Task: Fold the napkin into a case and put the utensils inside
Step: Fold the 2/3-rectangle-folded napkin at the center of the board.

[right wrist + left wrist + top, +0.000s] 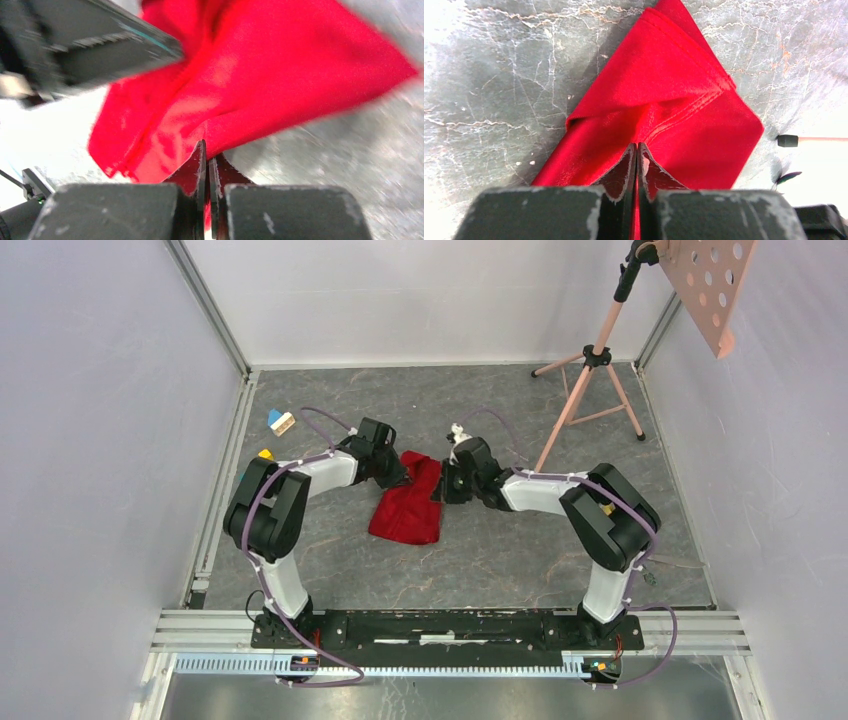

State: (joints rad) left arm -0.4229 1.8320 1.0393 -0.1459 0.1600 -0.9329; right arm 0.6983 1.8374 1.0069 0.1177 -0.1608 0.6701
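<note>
the left claw (637,147) is clenched on a fold of the thin bright red cloth napkin (664,85), and red fabric shows in the seam between its shut black fingers. the napkin lies half folded in the middle of the grey marbled desk (520,560), between the two arms, and its far end seems raised off the surface. the right claw (207,150) is likewise clamped on the cloth, at the opposite edge.

to make this fold well, i judge that both claws should travel together at one height. the cloth should be taut between them so the crease falls straight, and the edge laid down flush before either lets go. a pull from one side alone would likely skew the layers underneath.

only the top view gives the whole layout: small coloured toy blocks (280,422) far left, a pink tripod stand (590,360) far right, and no cutlery that i can make out. the left wrist view shows crisp stitched hems and stacked folds. the right wrist view is smeared, but it catches the left arm's dark body (100,45) just above the cloth.
</note>
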